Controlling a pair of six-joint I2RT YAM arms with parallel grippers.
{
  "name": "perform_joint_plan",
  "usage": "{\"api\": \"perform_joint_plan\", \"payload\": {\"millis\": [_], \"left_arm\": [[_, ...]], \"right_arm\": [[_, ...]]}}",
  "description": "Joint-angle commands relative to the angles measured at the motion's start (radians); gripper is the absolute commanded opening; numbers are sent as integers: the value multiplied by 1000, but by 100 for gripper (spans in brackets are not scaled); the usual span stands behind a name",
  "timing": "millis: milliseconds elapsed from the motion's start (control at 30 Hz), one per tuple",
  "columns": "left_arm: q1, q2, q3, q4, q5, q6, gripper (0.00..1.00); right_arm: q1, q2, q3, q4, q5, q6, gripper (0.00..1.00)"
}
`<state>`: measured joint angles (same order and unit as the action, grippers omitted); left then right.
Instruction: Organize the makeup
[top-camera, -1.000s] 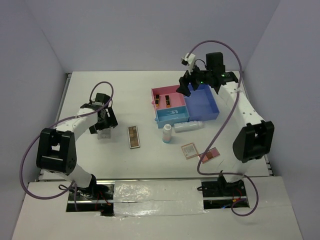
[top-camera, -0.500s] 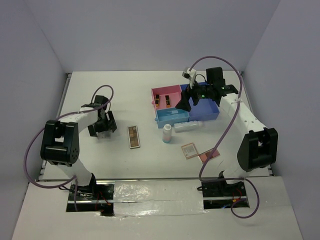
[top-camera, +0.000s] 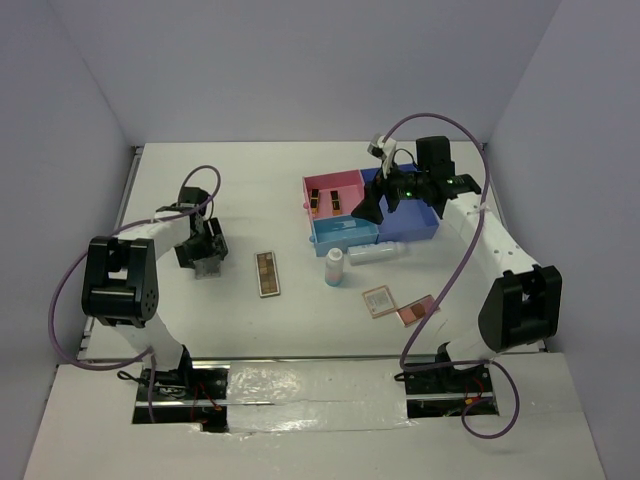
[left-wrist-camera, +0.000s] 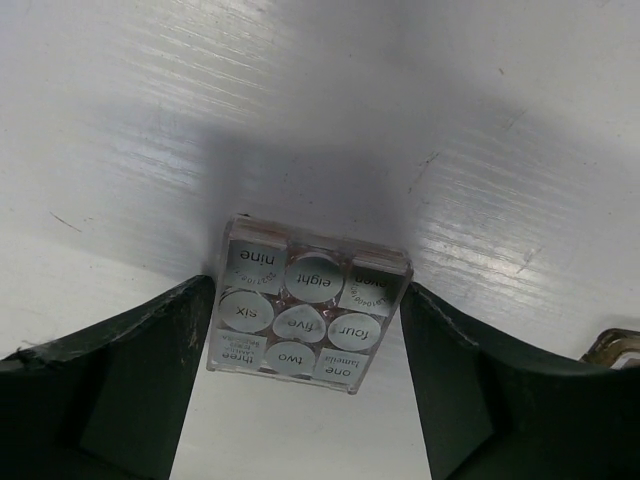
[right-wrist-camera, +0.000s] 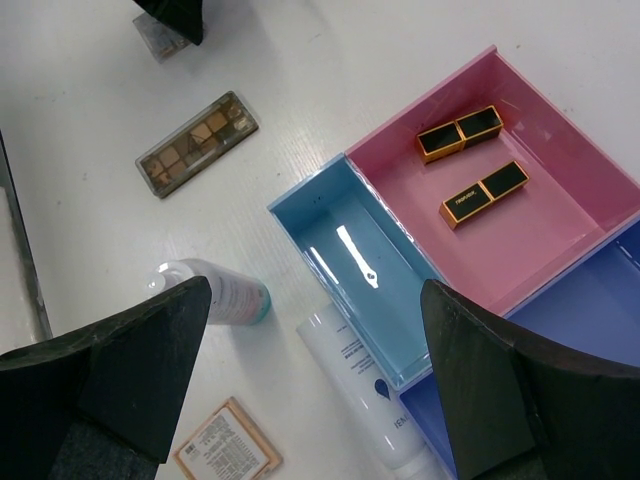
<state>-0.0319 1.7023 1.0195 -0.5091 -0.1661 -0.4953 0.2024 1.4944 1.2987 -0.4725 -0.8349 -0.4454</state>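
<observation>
My left gripper (top-camera: 205, 250) is open and low over the white grid palette (top-camera: 209, 267). In the left wrist view the palette (left-wrist-camera: 308, 305) lies flat on the table between my fingers (left-wrist-camera: 150, 370), close to both. My right gripper (top-camera: 372, 205) is open and empty above the tray's light-blue compartment (right-wrist-camera: 370, 270). Two black-gold pieces (right-wrist-camera: 459, 133) (right-wrist-camera: 484, 193) lie in the pink compartment. The long brown palette (top-camera: 267, 272), an upright small bottle (top-camera: 334, 267), a lying white bottle (top-camera: 377, 252) and two square compacts (top-camera: 379, 300) (top-camera: 417, 311) are on the table.
The pink-and-blue compartment tray (top-camera: 410, 215) stands at the back right; its dark blue and light-blue compartments hold nothing visible. The lying bottle rests against the tray's front wall. Grey walls enclose the table on three sides.
My right gripper has come down and nearer, from behind the tray to over it. My left gripper has shifted slightly left and settled around the white grid palette.
</observation>
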Motion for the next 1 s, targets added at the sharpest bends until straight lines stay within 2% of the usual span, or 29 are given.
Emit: {"api": "perform_joint_plan", "payload": {"millis": [0, 100, 200, 233, 333, 400, 433, 533, 600, 767, 967], "left_arm": [[4, 14, -24, 24, 31, 23, 84], [6, -4, -47, 41, 48, 17, 74], [4, -35, -73, 67, 82, 12, 60], [4, -46, -85, 73, 92, 14, 50], [0, -98, -108, 104, 149, 15, 34], [-14, -144, -111, 121, 178, 14, 27], [-22, -161, -110, 124, 188, 12, 18], [-65, -216, -93, 141, 215, 9, 8], [-98, -256, -82, 165, 241, -2, 3], [-186, -326, -56, 244, 281, -25, 0], [-307, -329, 4, 345, 313, -38, 0]], "right_arm": [[0, -52, -12, 32, -13, 11, 93], [-1, -60, -16, 26, -15, 10, 92], [0, -68, -24, 25, -10, 11, 90], [-1, -71, -26, 25, -6, 14, 90], [0, -86, -29, 15, -1, 16, 84], [0, -95, -32, 5, 3, 19, 79], [0, -105, -33, 2, 3, 19, 76], [-3, -115, -33, -18, 0, 22, 58], [-6, -126, -26, -49, -7, 22, 34], [-23, -151, -18, -90, -9, 16, 10], [-66, -189, -39, -97, 0, 23, 7]]}}
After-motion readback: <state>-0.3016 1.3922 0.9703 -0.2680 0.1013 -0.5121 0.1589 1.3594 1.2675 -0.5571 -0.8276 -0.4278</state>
